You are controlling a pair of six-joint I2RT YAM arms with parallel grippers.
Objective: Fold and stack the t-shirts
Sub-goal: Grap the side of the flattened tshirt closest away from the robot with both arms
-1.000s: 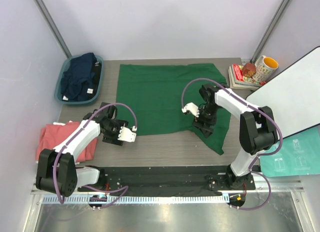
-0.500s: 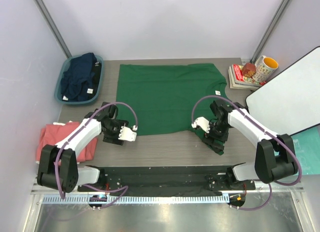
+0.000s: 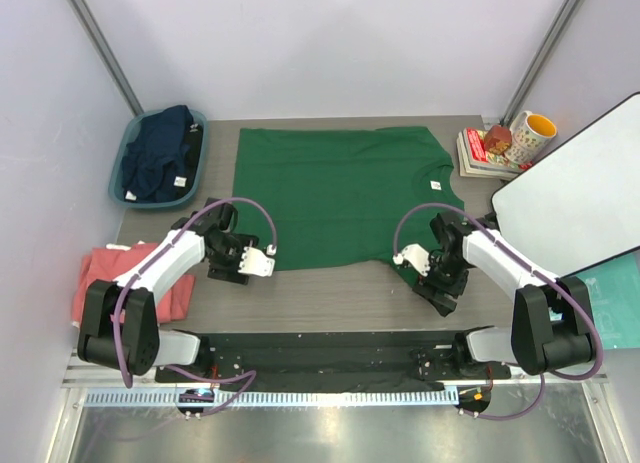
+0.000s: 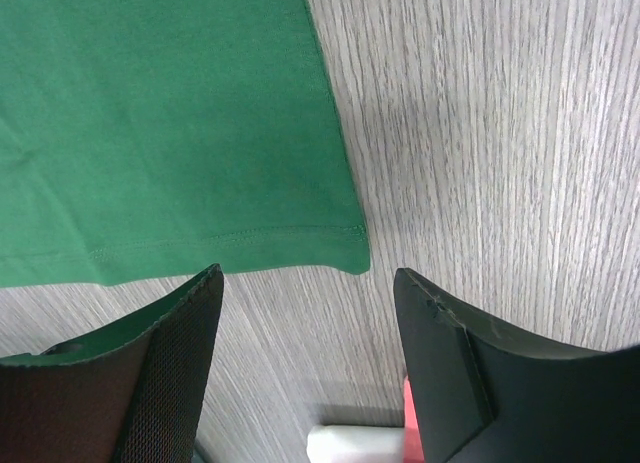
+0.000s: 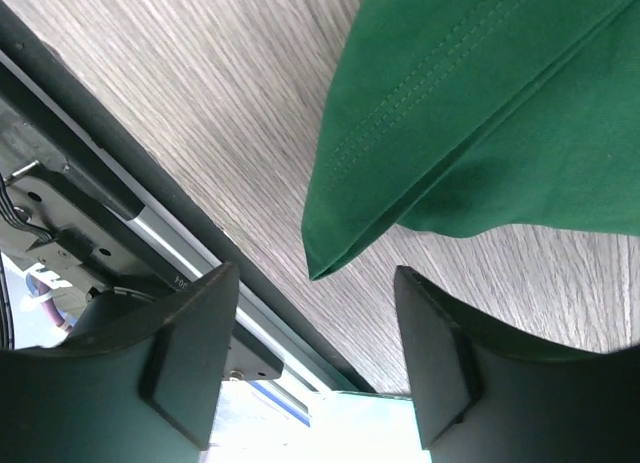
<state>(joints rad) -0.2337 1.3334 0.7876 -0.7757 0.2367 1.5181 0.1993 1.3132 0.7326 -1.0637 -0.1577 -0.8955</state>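
Down at the near edge of the table (image 3: pixel 320 295), both arms are low over the green shirt (image 3: pixel 330 193). The left gripper (image 4: pixel 305 278) has its jaws spread with nothing between them, poised over the shirt's near-left corner. The right gripper (image 5: pixel 312 273) is spread and empty too, over a doubled-over point of cloth at the near-right. I'd say a pinch on both corners is the step in hand. To do it well, each should bite just inside the stitched edge, the right catching both layers, then both lift level so the fold lands straight. The shirt lies flat mid-table, white label to the right. The pink shirt (image 3: pixel 100 273) sits off to the left. Farther back, the navy shirt (image 3: pixel 160 153) is heaped in the tub (image 3: pixel 120 168).
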